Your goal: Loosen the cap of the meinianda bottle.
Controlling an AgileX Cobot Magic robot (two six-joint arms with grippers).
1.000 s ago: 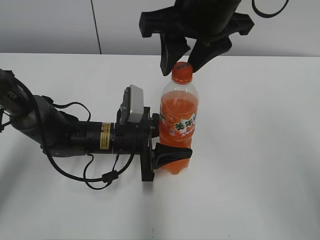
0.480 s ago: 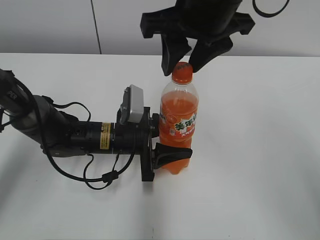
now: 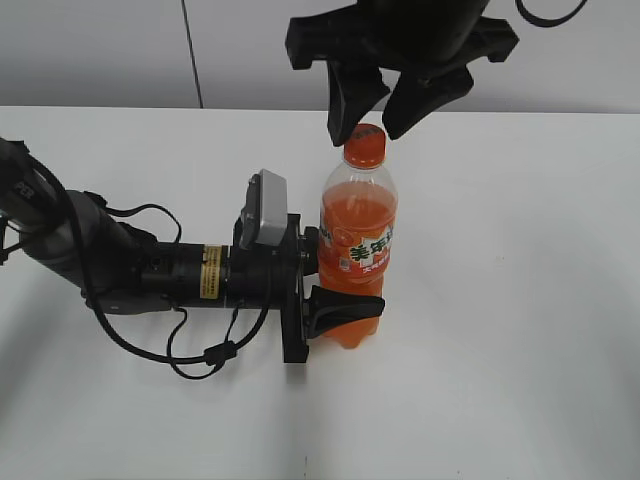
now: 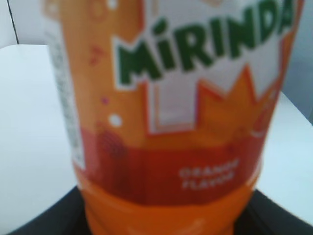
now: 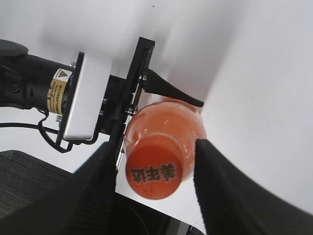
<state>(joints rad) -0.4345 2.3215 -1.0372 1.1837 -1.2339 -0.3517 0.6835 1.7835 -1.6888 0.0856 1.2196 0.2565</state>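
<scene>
The meinianda bottle (image 3: pixel 357 240) stands upright on the white table, full of orange drink, and its label fills the left wrist view (image 4: pixel 171 98). My left gripper (image 3: pixel 335 290) lies along the table and is shut on the bottle's lower body. The orange cap (image 3: pixel 365 145) sits on the bottle. My right gripper (image 3: pixel 378 122) hangs over it, open, one finger on each side of the cap and clear of it. In the right wrist view the cap (image 5: pixel 154 172) shows from above between the two dark fingers of the right gripper (image 5: pixel 152 161).
The left arm and its cables (image 3: pixel 150 270) lie across the table's left half. The white table (image 3: pixel 520 300) reaches to a grey wall at the back.
The right gripper has risen slightly and shifted a little right above the cap. The bottle and the left gripper have not moved.
</scene>
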